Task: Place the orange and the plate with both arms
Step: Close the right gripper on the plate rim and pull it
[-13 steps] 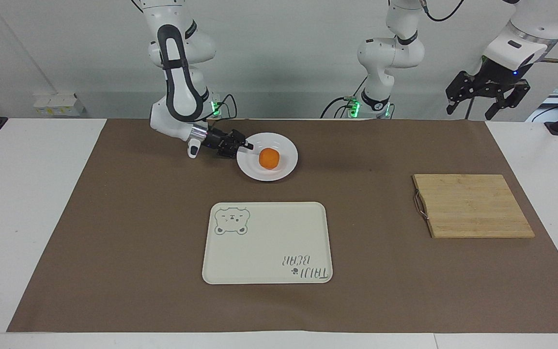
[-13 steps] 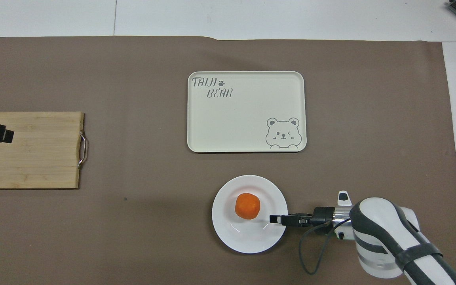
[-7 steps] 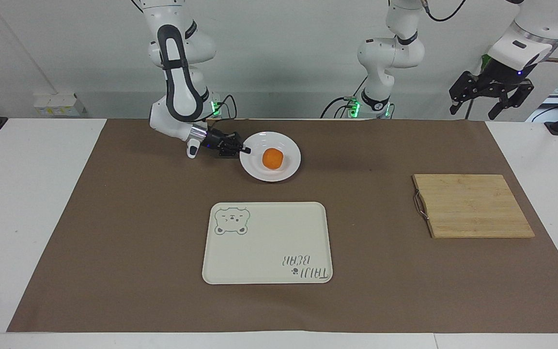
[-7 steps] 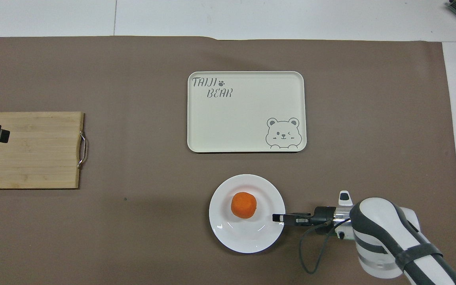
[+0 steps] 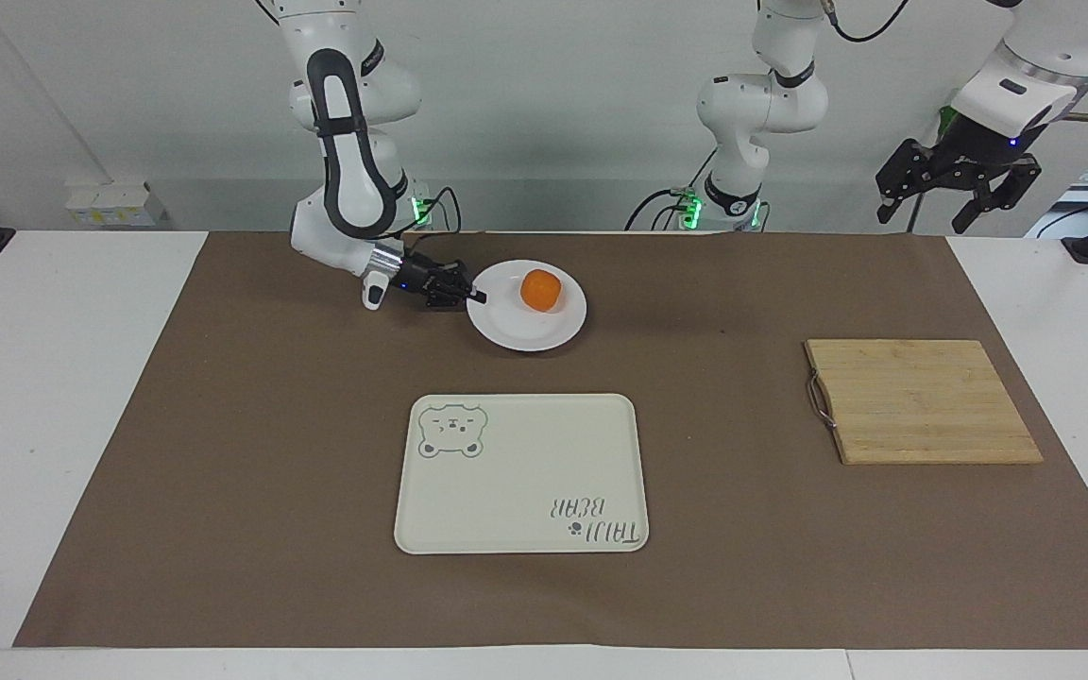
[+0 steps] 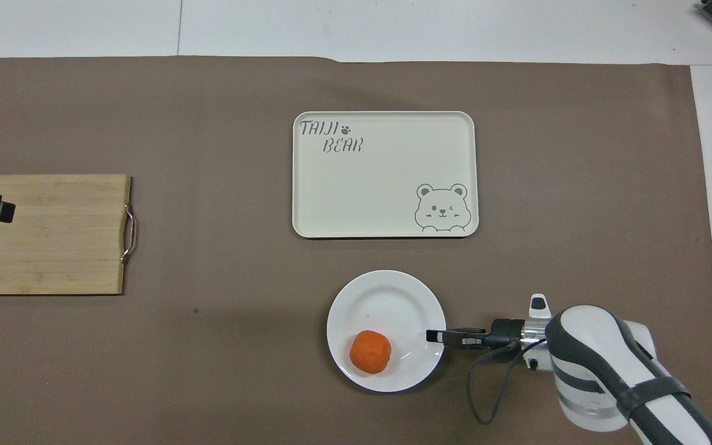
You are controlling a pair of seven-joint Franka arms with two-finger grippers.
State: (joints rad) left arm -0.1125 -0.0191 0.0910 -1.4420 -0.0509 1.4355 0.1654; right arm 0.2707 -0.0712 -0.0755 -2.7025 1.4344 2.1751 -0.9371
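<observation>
In the facing view, the right claw (image 5: 474, 295) lies low over the surface (image 5: 223, 472), pinched shut on the rim of the plate (image 5: 525, 331) at the edge toward the right arm's end. The orange (image 5: 541, 289) sits loose on the plate, off centre at the side nearest the robots, close to the rim. The tray (image 5: 520, 472) lies farther from the robots than the plate, just apart from it. The board (image 5: 922, 401) rests toward the left arm's end. The left claw (image 5: 958, 194) waits high over that end, jaws wide and empty.

The step in hand looks like carrying the plate to the tray. To do it well, keep the plate level and move slowly, since a round fruit near the rim will likely roll off at any tilt or jerk
</observation>
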